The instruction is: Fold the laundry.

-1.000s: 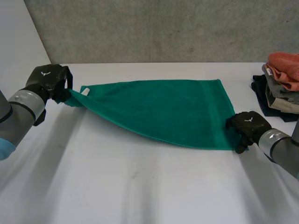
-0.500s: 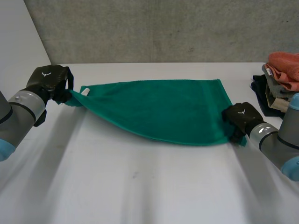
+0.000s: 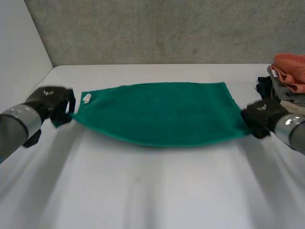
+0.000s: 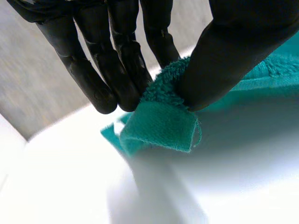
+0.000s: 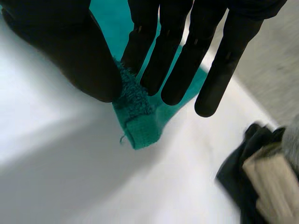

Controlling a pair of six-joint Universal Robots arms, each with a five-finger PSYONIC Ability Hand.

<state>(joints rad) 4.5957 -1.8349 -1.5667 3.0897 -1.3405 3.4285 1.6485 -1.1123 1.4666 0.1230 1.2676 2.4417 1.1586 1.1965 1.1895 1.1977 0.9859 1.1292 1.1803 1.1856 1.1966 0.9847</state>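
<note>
1. a white tabletop [image 3: 152,191] carries a green towel [image 3: 162,112], spread wide across its middle between the two hands.
2. a stack of folded clothes [image 3: 286,86] sits at the tabletop's right edge.
3. the left hand [image 3: 50,102] pinches the towel's left corner between thumb and fingers.
4. the right hand [image 3: 261,117] pinches the right corner likewise.

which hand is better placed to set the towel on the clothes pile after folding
Right, probably. The right hand pinches a corner of the green towel just beside the clothes pile; the left hand pinches the opposite corner, far across the table.
</note>
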